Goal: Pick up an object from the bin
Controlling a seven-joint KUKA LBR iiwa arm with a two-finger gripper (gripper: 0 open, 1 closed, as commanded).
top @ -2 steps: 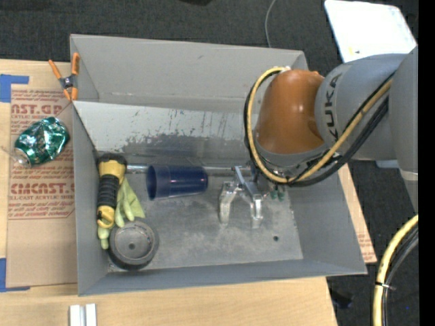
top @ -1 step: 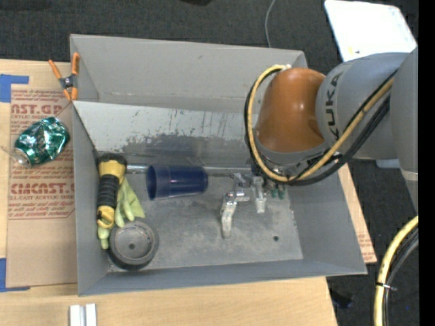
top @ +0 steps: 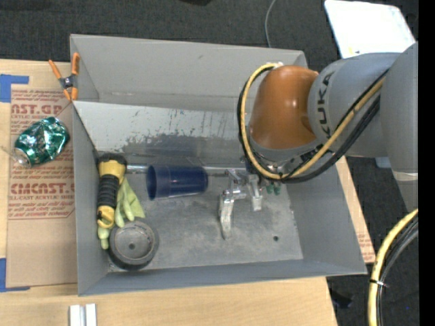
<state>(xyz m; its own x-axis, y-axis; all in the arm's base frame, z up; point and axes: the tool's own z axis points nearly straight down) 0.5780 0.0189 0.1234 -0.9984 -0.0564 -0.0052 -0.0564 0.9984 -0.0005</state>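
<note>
Fig.: pincer [top: 240,217] over bare floor of bin [top: 204,66] nr centre, fingers apart, nothing btwn them. We note blue cup [top: 177,181] on its side just beside, toward left edge.

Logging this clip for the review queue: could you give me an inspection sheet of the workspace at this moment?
Surface: grey metal bin, floor scuffed.
Job's things: blue cup on its side near the back wall; black-and-yellow handled tool, yellow-green soft item and grey round lid bunched along the left wall.
Clutter: nothing seen.
Grippers: gripper open, low over the floor just right of the cup, nothing between its fingers.
Cables: yellow and black cables looped round the orange cover.
Surroundings: crumpled green wrapper outside the bin, to its left; white sheet at upper right.
</note>
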